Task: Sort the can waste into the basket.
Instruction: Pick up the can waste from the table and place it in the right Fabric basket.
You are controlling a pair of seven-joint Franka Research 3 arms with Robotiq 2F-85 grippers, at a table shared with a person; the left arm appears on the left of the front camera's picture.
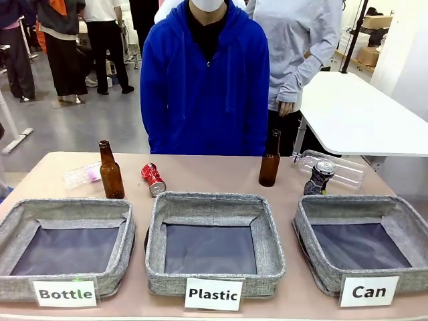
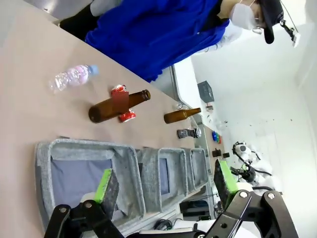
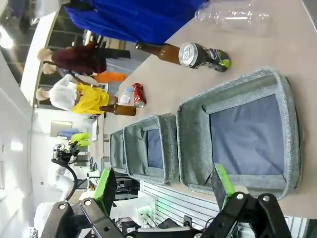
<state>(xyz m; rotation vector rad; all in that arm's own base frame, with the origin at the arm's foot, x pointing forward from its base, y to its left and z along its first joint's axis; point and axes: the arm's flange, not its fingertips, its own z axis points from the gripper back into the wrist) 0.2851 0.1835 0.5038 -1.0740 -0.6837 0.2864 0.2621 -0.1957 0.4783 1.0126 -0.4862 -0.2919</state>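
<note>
While nothing has gone into any basket yet, start from the desk (image 1: 200, 174). Three grey baskets sit in a row along your near edge. The basket (image 1: 348, 202) labelled "Can" is at the robot's right end, with "Plastic" (image 1: 214, 199) in the middle and "Bottle" (image 1: 73, 202) at the left.

The can waste sits beyond that row, on the person's side. The dark can (image 1: 319, 177) stands crooked just behind the far left corner of the Can basket, with its silver top tipped toward you. A brown bottle (image 1: 269, 160) stands near it on the left, and a clear plastic bottle (image 1: 334, 167) lies just behind it. The red can (image 1: 153, 179) lies on its side behind the gap between the Bottle and Plastic baskets. Its long axis runs diagonally, the silver end pointing toward the Plastic basket, and another brown bottle (image 1: 111, 172) stands just to its left.

From the right wrist view, the Can basket lies between the right claw (image 3: 163, 179) and the dark can, so the can is ahead, past the far rim. The right arm looks the nearer one for that can, and the drop beside it would be short. The red can lies on the left arm's side, well apart from the Can basket.

Both claws, the left claw (image 2: 166, 178) included, have their jaws spread wide and are held back short of the basket row, gripping nothing and touching nothing.
</note>
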